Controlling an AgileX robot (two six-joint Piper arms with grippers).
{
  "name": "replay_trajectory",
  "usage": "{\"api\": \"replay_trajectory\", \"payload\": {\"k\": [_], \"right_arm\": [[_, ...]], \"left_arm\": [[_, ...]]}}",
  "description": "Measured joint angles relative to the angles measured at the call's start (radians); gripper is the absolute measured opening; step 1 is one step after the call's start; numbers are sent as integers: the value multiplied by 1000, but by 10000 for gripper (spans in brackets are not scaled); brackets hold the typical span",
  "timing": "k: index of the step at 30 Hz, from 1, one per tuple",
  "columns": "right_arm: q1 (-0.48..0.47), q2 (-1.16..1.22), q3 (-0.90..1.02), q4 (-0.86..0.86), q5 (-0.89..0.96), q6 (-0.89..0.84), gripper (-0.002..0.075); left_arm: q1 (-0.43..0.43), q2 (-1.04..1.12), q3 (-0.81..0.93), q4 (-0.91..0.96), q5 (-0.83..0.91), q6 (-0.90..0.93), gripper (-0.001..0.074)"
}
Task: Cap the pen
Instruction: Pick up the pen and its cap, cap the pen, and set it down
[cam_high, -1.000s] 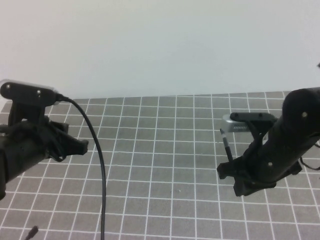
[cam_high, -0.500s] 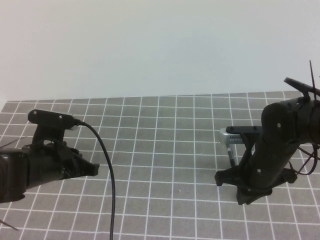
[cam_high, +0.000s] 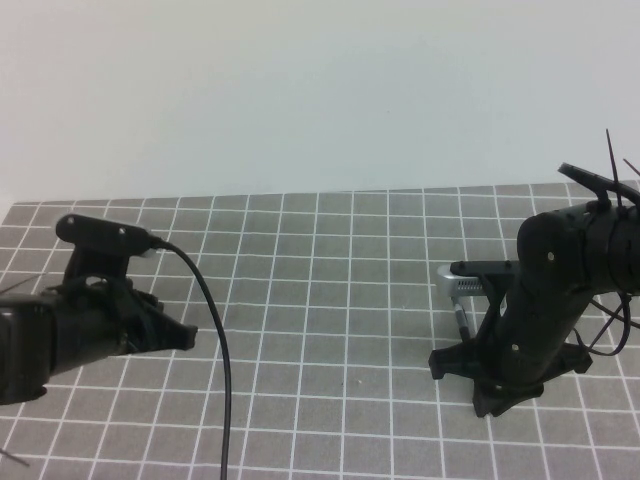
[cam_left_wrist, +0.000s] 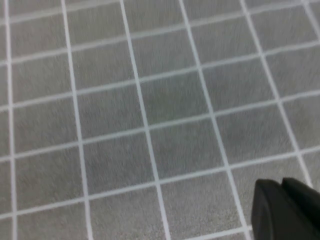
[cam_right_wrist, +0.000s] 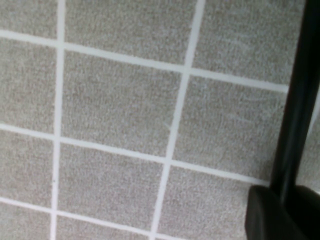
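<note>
Lowered, right tool (cam_high: 458, 352) grips slim pen (cam_high: 460, 322) at right; left tool (cam_high: 185, 338) opposite.

The left arm (cam_high: 60, 340) reaches in from the left edge and lies low and nearly level above the desk (cam_high: 330, 300), with its camera mount riding on top of the wrist. The left pincer (cam_high: 186, 338) points toward the middle, and its fingertips (cam_left_wrist: 267, 210) are pressed together with no gap. The right arm (cam_high: 545, 290) stands on the right side, bent steeply downward. The right pincer (cam_high: 452, 358) sits low and aims leftward, its fingers (cam_right_wrist: 265, 215) clamped around a thin dark pen (cam_high: 460, 320).
</note>
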Motion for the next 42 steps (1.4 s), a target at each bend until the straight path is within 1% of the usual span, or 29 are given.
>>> {"api": "replay_trajectory", "payload": {"k": [13,18,23,24,26,28,31,34,38,42], "right_arm": [[0,-9,-1,0,3,-2,329],[0,-49,-1,0,8,-2,337],[0,-166,-1,0,3,2,335],[0,-197,-1,2,3,2,328],[0,-256,-1,7,5,2,276],[2,-326,-1,10,10,2,177],[2,-427,-1,22,18,-8,0],[2,-536,-1,47,22,-77,-3],[2,-655,-1,47,63,-87,-3],[2,-726,-1,30,44,-103,-3]], "left_arm": [[0,-179,2,-4,4,13,1],[0,-267,2,-4,4,12,1],[0,-363,2,-4,4,12,1],[0,-387,2,-4,4,12,1],[0,-436,2,-4,4,12,0],[0,-485,2,-4,4,12,0],[13,-563,2,-4,10,12,0],[66,-654,2,-4,53,12,1],[149,-791,2,-4,68,-6,1],[191,-895,2,-4,48,-7,0]]}}
